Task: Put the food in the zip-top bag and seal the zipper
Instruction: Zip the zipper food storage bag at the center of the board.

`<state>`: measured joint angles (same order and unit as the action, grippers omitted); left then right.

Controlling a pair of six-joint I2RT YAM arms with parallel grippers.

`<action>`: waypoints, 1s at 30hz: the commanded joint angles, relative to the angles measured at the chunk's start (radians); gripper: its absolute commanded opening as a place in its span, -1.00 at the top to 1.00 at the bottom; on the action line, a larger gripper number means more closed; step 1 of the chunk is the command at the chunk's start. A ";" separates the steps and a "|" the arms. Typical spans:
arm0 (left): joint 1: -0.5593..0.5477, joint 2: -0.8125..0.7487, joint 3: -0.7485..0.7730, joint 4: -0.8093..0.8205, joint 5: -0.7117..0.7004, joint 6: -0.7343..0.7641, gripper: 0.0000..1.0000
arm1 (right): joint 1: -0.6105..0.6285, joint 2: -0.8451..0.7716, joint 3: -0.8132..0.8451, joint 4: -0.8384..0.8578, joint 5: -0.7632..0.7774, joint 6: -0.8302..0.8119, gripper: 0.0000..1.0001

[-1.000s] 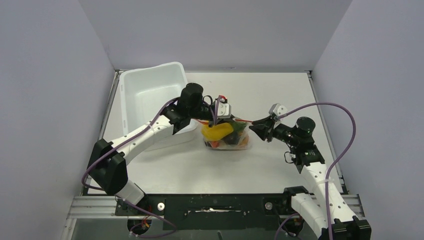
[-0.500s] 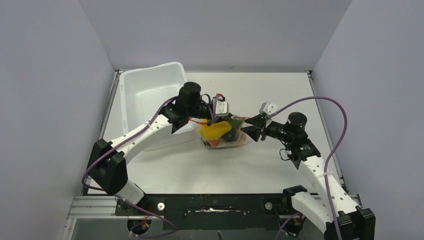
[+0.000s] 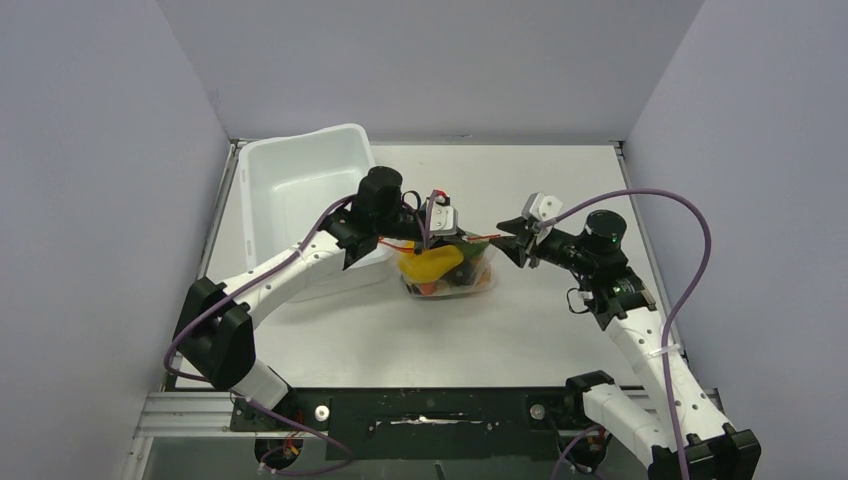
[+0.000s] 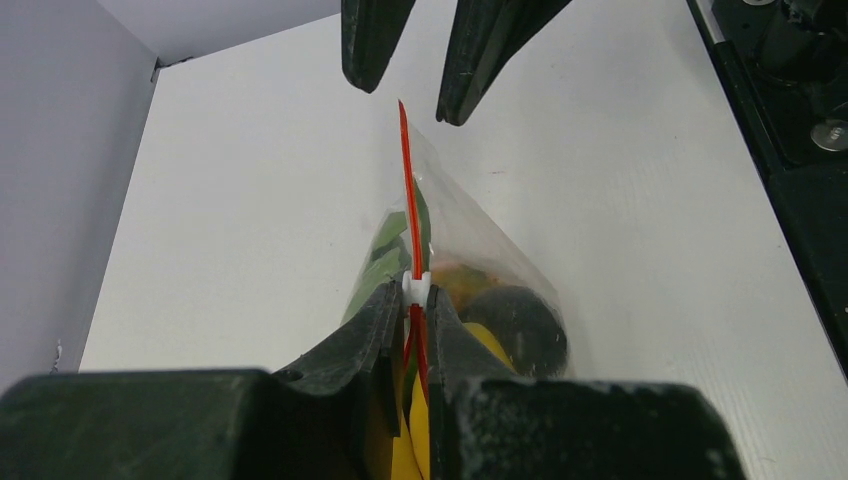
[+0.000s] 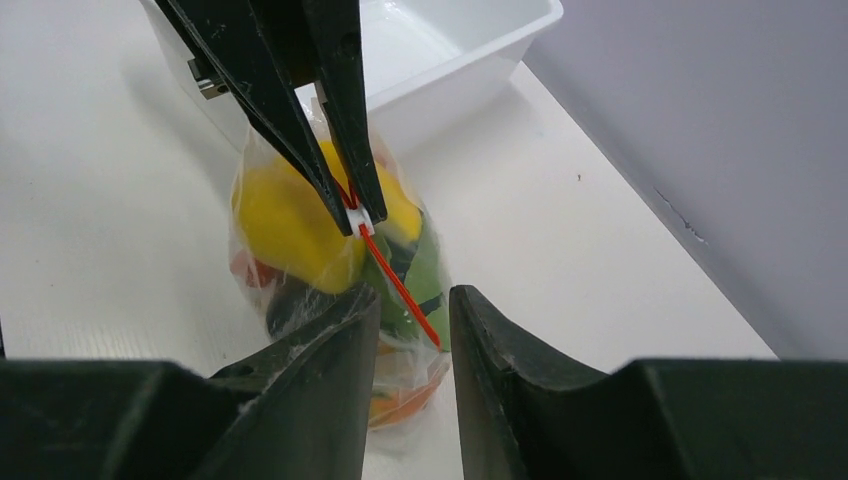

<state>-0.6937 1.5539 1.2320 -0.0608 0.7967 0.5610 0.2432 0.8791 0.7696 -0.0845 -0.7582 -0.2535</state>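
The clear zip-top bag (image 3: 472,282) stands on the table, holding the food: a yellow banana (image 3: 432,262), green leafy pieces (image 5: 425,270) and orange and red bits lower down. Its red zipper (image 4: 408,190) runs taut along the mouth. My left gripper (image 4: 415,300) is shut on the white slider (image 5: 360,221) of the zipper, over the bag. My right gripper (image 5: 412,305) is open, its fingers on either side of the zipper's free right end (image 3: 497,237) without touching it.
The large white tub (image 3: 300,180) stands at the back left, right behind my left arm, and also shows in the right wrist view (image 5: 470,40). The table's right edge (image 3: 640,230) lies past my right arm.
My right gripper has risen, so its open fingers now straddle the zipper's right end. My left gripper has kept its hold on the slider.
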 commanded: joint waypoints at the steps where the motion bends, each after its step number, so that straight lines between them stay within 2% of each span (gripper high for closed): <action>1: -0.001 -0.053 0.011 0.065 0.073 -0.005 1.00 | 0.003 0.027 0.057 -0.035 -0.016 -0.071 0.28; 4: -0.001 -0.056 0.012 0.070 0.081 -0.008 1.00 | 0.005 0.077 0.082 -0.036 -0.075 -0.091 0.19; 12: -0.002 -0.056 0.017 0.056 0.082 -0.006 1.00 | 0.017 0.166 0.096 -0.052 -0.198 -0.140 0.23; 16: 0.000 -0.056 0.018 0.054 0.082 -0.005 1.00 | 0.017 0.184 0.103 -0.050 -0.194 -0.152 0.45; 17: 0.000 -0.056 0.018 0.051 0.082 -0.004 1.00 | 0.017 0.183 0.105 -0.048 -0.189 -0.155 0.57; 19: 0.003 -0.059 0.015 0.049 0.089 -0.011 1.00 | 0.017 0.172 0.101 -0.042 -0.157 -0.149 0.93; 20: 0.004 -0.062 0.010 0.053 0.090 -0.016 1.00 | 0.017 0.165 0.099 -0.043 -0.135 -0.148 1.00; 30: 0.041 -0.105 -0.019 0.024 0.057 -0.014 1.00 | -0.019 0.057 0.020 0.028 0.065 -0.012 1.00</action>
<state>-0.6918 1.5253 1.2213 -0.0486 0.8204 0.5449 0.2569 1.0027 0.8089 -0.1474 -0.8211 -0.3305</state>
